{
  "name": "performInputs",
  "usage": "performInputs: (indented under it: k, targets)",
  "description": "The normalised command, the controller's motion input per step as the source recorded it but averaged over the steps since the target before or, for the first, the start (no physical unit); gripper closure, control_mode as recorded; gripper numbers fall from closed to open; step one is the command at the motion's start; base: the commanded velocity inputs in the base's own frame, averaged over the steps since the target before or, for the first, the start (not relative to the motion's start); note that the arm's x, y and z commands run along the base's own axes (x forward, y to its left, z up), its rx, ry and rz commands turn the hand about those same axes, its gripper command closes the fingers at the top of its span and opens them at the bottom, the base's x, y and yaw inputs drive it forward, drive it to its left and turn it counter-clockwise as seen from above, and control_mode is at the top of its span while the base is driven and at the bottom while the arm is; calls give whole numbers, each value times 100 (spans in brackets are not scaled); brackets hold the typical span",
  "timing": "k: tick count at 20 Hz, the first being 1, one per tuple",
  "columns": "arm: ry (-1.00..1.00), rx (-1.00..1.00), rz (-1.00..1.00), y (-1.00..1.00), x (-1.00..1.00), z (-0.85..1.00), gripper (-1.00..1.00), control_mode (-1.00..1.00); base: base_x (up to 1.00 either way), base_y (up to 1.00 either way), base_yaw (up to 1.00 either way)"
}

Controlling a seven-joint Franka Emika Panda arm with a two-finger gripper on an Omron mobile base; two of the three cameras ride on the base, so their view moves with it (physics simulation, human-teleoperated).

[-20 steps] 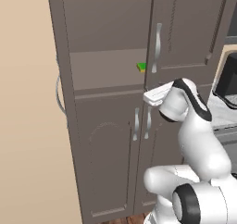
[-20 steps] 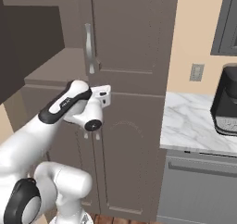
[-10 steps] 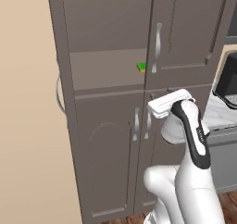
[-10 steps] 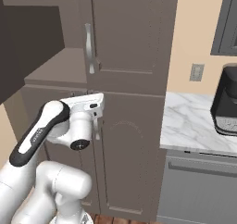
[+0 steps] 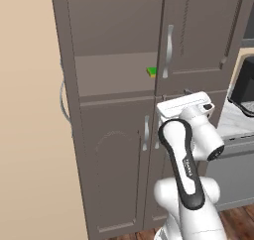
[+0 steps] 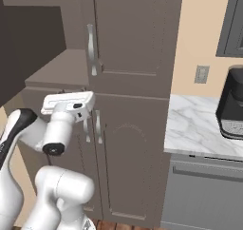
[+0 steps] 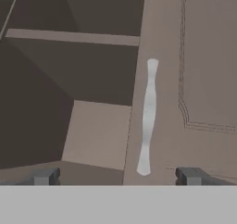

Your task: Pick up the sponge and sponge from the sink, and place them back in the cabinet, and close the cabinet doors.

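Observation:
One green-topped sponge (image 5: 151, 71) lies on the cabinet (image 5: 114, 150) shelf, its right end hidden behind the shut upper right door (image 5: 198, 30). The upper left door (image 6: 28, 43) stands swung open, baring the shelf (image 6: 57, 70). My white hand (image 5: 186, 104) hovers in front of the cabinet just below shelf height, also seen as the hand (image 6: 69, 101) in the right base view. In the hand view my gripper (image 7: 118, 176) is open with nothing between its fingertips (image 7: 46, 176); it faces the right door's silver handle (image 7: 147, 116) and the shelf (image 7: 97, 135). The sink is out of view.
Both lower doors with arched panels (image 5: 116, 169) are shut under the shelf. To the right a marble counter (image 6: 199, 129) carries a black coffee machine (image 6: 232, 105), with a wall outlet (image 6: 201, 73) above. A beige wall (image 5: 25, 135) bounds the left.
My arm has folded, the elbow swinging down under the hand, which drew back a little from the cabinet. The sponge and the doors have not moved.

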Motion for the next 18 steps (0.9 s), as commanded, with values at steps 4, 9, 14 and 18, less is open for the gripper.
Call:
performInputs:
  k: [4, 9, 14, 18]
  targets:
    - [10, 0, -15, 26, -67, 62, -100, -100, 0, 0, 0]
    - [16, 0, -15, 28, -75, 63, -100, -100, 0, 0, 0]
    - [23, 0, -13, 26, -82, 64, -100, -100, 0, 0, 0]
    - [25, 0, -13, 21, -80, 72, -100, -100, 0, 0, 0]
